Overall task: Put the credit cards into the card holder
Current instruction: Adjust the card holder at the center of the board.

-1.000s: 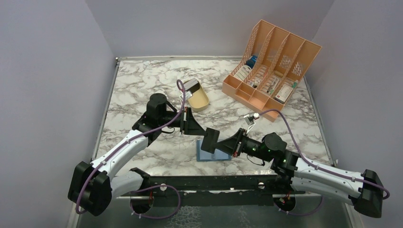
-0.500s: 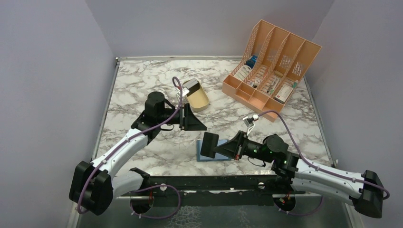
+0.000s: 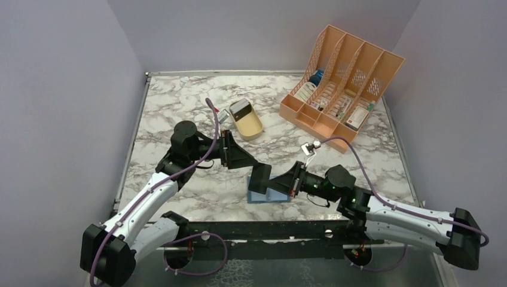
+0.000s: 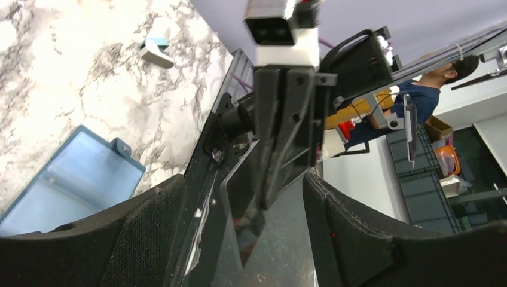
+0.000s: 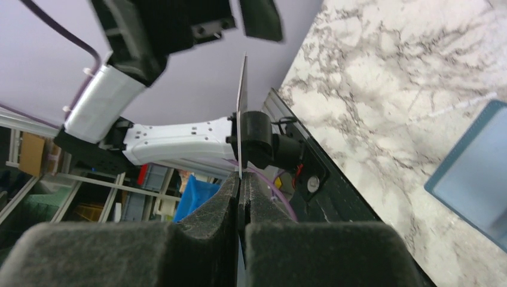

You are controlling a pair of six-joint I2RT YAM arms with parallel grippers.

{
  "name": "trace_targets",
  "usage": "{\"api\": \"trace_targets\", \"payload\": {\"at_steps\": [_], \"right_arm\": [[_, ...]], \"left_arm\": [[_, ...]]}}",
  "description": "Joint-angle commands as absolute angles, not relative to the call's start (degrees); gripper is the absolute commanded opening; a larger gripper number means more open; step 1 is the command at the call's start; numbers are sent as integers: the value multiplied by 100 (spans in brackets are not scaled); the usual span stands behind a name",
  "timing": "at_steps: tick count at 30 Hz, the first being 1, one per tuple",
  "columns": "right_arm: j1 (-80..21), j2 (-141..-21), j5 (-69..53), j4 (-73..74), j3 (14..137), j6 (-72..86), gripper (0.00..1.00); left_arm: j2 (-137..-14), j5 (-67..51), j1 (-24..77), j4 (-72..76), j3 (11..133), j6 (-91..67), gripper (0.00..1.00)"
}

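A black credit card [image 3: 259, 178] is held roughly flat in the air, with my right gripper [image 3: 276, 183] shut on it. In the right wrist view the card [image 5: 242, 107] shows edge-on, rising out of the closed fingers [image 5: 203, 239]. My left gripper [image 3: 249, 164] is open just left of the card. In the left wrist view its fingers [image 4: 149, 233] stand wide on either side of the card's glossy face [image 4: 281, 239] without touching it. The pale blue card holder [image 3: 270, 196] lies open on the marble below the right gripper, also visible as the card holder [image 4: 78, 179] and card holder [image 5: 478, 173].
A tan oval tray [image 3: 248, 124] behind the left gripper holds a card with a pale face [image 3: 240, 108]. An orange slotted file rack [image 3: 341, 78] with several items stands at the back right. The black base rail [image 3: 269, 230] runs along the near edge.
My left gripper has gone from nearly shut on the card to wide open. The right gripper keeps the card above the holder.
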State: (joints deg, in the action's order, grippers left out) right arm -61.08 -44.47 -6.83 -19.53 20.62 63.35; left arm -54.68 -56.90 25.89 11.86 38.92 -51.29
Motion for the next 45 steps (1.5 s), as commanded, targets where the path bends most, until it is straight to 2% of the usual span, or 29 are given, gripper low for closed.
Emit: {"api": "trace_targets", "payload": {"at_steps": [1,4,7,9,11,12,14,18,25,33,41,45], "right_arm": [[-6132,-4413,-358,-2039,2465,6155,1],[-6128,-4517,-379,-2054,2585,6092,1],[-6134,-4748,-461,-2065,2742,6012,1],[-6133,-4922,-518,-2095,2835,5974,1],[-6126,-5031,-567,-2121,2887,5903,2],[-6127,-5058,-583,-2114,2897,5883,3],[-6127,-4993,-624,-2123,2885,5789,4],[-6126,-4703,-611,-2095,2732,5726,4],[-6126,-4496,-738,-2126,2551,5735,3],[-6130,-4432,-922,-2359,2332,5756,1],[-6124,-4446,-1247,-2421,2204,5805,1],[-6122,-4330,-1259,-2363,2062,5889,1]], "left_arm": [[-5475,-5508,2583,1014,3684,-4874,74],[-5506,-5507,2582,1155,3602,-5038,73],[-5532,-5612,2582,1606,3427,-5387,66],[-5613,-5694,2581,1628,3383,-5353,50],[-5686,-5757,2579,1626,3330,-5304,24],[-5713,-5772,2583,1618,3317,-5252,15],[-5772,-5783,2562,1442,3375,-5000,7],[-5923,-5819,2519,1063,3578,-4601,6],[-6098,-5874,2458,1091,3736,-4546,17],[-6188,-5932,2447,1233,3774,-4649,18],[-6219,-5953,2433,1258,3813,-4662,1],[-6196,-5985,2425,1353,3814,-4744,0]]}}
